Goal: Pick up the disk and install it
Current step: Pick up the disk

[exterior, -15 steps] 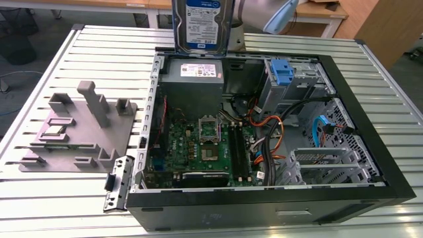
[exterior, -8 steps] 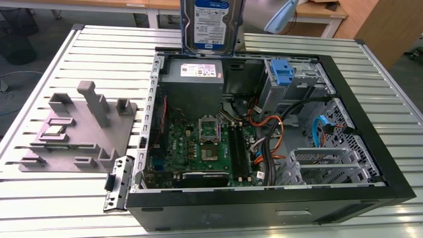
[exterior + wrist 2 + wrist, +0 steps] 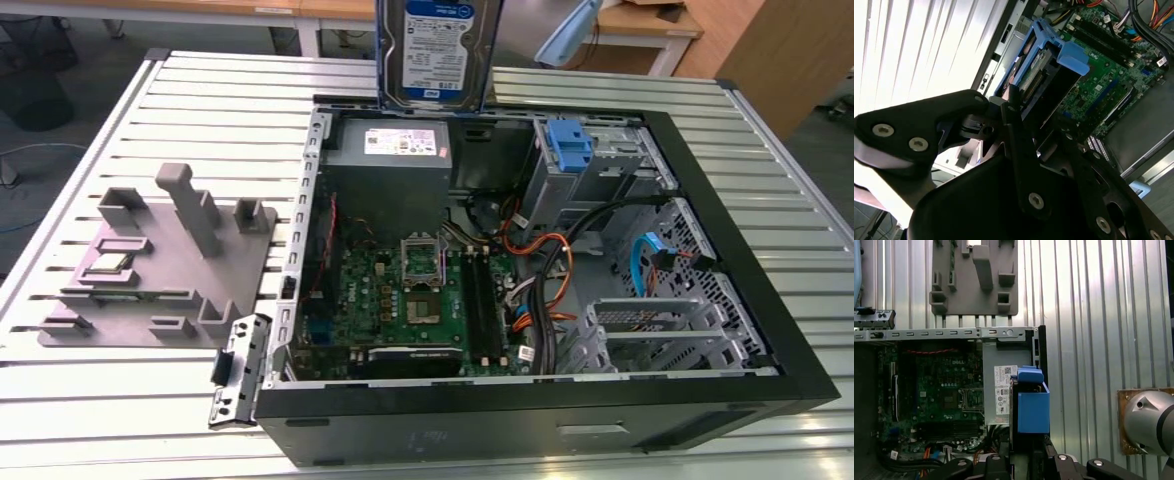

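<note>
The disk hangs upright in the air above the far wall of the open computer case, its white-and-blue label facing the exterior view. In both wrist views I look down its edge: the blue side rail and the metal body stick out from between my black fingers. My gripper is shut on the disk, high over the case's corner near the power supply.
Inside the case lie the grey power supply with a white sticker, the green motherboard, cables, an upright blue latch piece and a metal drive cage. A grey fixture plate sits on the slatted table.
</note>
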Motion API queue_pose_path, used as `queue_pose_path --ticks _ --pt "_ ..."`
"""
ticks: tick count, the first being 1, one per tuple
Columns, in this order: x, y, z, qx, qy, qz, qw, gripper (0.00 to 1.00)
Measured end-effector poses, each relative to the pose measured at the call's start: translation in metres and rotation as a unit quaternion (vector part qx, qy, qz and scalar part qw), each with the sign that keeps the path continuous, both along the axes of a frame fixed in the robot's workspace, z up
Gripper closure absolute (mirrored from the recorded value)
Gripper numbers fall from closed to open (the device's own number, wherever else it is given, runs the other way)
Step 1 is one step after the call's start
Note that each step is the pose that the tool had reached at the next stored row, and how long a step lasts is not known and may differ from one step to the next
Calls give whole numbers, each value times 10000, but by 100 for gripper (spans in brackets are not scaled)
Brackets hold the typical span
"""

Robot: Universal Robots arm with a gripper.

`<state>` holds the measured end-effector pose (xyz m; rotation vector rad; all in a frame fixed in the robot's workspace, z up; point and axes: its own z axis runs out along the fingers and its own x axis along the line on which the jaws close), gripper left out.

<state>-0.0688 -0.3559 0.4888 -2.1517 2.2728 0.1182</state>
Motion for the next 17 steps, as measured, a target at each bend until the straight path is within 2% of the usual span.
queue_pose_path --ticks 5,8,17 --pt "2 -3 0 0 0 0 10000 65" --pt "3 -21 0 0 0 0 10000 65" --pt "14 -127 -1 0 0 0 10000 65"
